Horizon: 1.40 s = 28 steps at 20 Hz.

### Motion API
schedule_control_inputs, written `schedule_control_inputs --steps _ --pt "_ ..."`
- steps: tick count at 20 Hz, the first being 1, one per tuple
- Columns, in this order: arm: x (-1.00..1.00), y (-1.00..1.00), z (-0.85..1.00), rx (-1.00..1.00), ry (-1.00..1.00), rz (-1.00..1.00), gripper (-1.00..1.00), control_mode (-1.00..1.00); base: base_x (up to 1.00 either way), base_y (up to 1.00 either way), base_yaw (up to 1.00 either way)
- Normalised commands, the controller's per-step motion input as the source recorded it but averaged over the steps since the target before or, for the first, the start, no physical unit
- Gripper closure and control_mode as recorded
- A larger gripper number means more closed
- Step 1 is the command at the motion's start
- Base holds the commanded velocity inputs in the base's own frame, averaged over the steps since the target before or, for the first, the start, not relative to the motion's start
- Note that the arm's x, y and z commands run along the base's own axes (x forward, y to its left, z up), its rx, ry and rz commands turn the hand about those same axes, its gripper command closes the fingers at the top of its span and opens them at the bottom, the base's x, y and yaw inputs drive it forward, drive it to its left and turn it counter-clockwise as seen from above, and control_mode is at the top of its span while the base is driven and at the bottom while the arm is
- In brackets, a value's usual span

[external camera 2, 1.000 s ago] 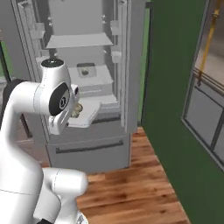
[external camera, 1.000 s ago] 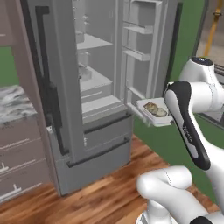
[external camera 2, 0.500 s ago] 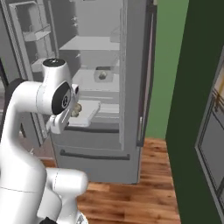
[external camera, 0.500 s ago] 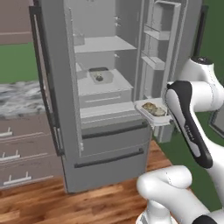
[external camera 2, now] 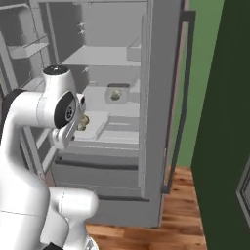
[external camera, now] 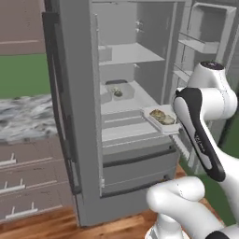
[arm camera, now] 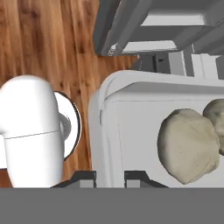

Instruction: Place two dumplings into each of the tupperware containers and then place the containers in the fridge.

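My gripper (arm camera: pixel 109 177) is shut on the rim of a pale tupperware container (arm camera: pixel 144 131), which I hold level in front of the open fridge (external camera: pixel 77 116). Two tan dumplings (arm camera: pixel 189 145) lie in it. In the left base view the held container (external camera: pixel 161 119) hangs just outside the middle shelf, partly behind my forearm. In the right base view it is the tub (external camera 2: pixel 95 124) beside my wrist. A second container (external camera: pixel 119 90) with a dumpling (external camera: pixel 118 93) visible in it sits further back on that shelf, also seen as the tub (external camera 2: pixel 117 92).
The fridge's right door (external camera: pixel 205 46) stands open beside my arm, its bins facing in. The left door (external camera: pixel 56 98) is open too. A marble counter (external camera: pixel 23 119) with drawers (external camera: pixel 28 191) is to the left. Below is wooden floor (external camera 2: pixel 180 210), and a dark green wall (external camera 2: pixel 222 122) is at the right.
The whole picture has shifted, so the base has driven and the fridge opening is now closer and more central. The held container stays in my gripper.
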Motion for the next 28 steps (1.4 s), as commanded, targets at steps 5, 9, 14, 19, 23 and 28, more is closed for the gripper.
schedule_control_inputs --steps 5,9,14,19,23,28 --pt "0.0 0.0 0.0 0.0 0.0 0.0 1.0 1.0 0.76 0.11 0.01" --pt "0.0 0.0 0.0 0.0 0.0 0.0 1.0 1.0 0.7 -0.02 0.08" --pt "0.0 0.0 0.0 0.0 0.0 0.0 1.0 1.0 0.38 -0.16 0.04" --pt "0.0 0.0 0.0 0.0 0.0 0.0 1.0 1.0 0.58 -0.48 0.05" --pt "0.0 0.0 0.0 0.0 0.0 0.0 1.0 1.0 0.49 -0.18 0.09" --pt "0.0 0.0 0.0 0.0 0.0 0.0 1.0 1.0 0.24 0.11 0.03"
